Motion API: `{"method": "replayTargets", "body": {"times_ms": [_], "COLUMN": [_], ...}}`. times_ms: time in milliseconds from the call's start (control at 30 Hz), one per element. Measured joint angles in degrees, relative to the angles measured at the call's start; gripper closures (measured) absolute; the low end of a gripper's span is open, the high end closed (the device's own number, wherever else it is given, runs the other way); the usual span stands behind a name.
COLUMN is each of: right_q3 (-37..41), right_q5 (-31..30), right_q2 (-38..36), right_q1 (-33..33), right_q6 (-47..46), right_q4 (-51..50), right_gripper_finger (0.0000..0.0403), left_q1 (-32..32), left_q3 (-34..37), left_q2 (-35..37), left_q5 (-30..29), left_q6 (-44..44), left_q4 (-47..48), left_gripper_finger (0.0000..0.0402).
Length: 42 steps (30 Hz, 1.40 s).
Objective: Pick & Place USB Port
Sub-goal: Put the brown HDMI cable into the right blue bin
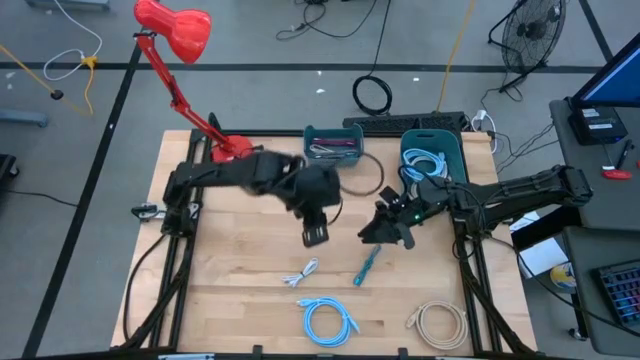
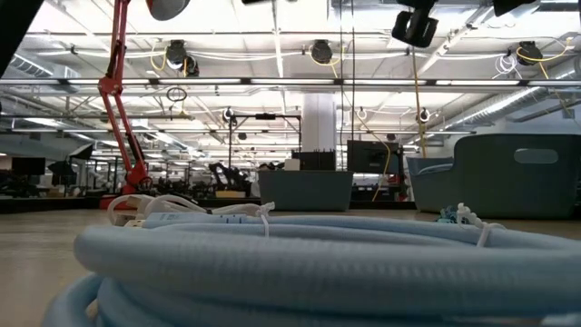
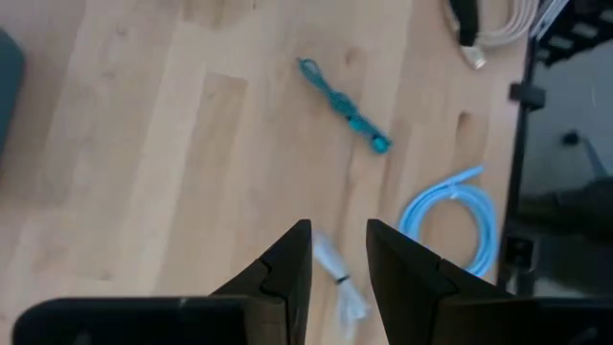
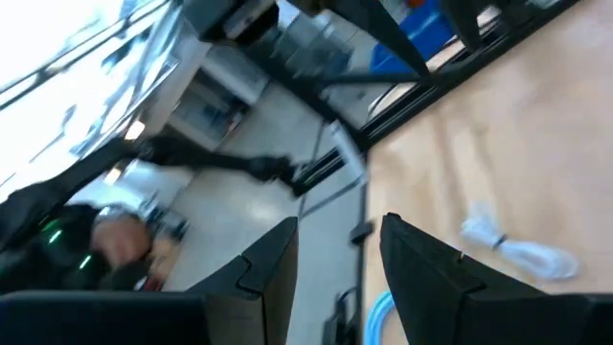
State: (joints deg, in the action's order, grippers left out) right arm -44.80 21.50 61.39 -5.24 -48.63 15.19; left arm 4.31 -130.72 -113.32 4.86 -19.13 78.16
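At the far left of the counter (image 1: 220, 290) stands the base of a red lamp (image 1: 175, 30), its arm leaning out past the far edge. The left claw (image 3: 339, 257) hangs above the counter's middle, pointing down, its two fingers parted with nothing between them. Just beyond its tips, toward the near edge, lies a small white bundled cable (image 1: 303, 272), which I take to be the USB piece, though the view is too coarse to be sure of its plug. Near the near edge lies a coiled light-blue cable (image 1: 328, 322), and right of the white bundle a short teal cable (image 1: 366, 266) lies slantwise. At the far edge sit two teal bins: a smaller bin (image 1: 333, 145) with cables in it and, to its right, a larger bin (image 1: 433, 152) holding a blue coil. The right claw (image 4: 339, 254) hovers right of centre, above the teal cable, also parted and empty. A beige coiled cable (image 1: 440, 322) rests toward the near right corner.

The step in hand looks like the approach before any pick: nothing is lifted yet. The next move probably calls for the left claw to drop over the white bundle, centre it between the fingers and close, then carry it to a bin.
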Motion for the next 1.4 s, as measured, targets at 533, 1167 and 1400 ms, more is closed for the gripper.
{"method": "replayTargets", "body": {"times_ms": [533, 1167, 1400], "right_q3": [0.0, 0.0, 0.0], "right_q5": [0.3, -4.8, -5.1], "right_q2": [0.0, -0.5, -1.8], "right_q1": [-11.3, -30.8, -39.1], "right_q6": [2.1, -1.0, -4.6], "right_q4": [-1.9, -28.0, -44.5], "right_gripper_finger": [0.0267, 0.0341, 0.0344], "left_q1": [21.5, 25.2, 24.4], "left_q3": [0.0, 0.0, 0.0], "left_q2": [-0.1, -0.5, -0.5], "left_q5": [-25.5, -33.5, -33.6], "left_q6": [-20.7, -25.1, -24.7], "left_q4": [-3.4, -1.9, -1.6], "left_gripper_finger": [0.0298, 0.0298, 0.0298]}}
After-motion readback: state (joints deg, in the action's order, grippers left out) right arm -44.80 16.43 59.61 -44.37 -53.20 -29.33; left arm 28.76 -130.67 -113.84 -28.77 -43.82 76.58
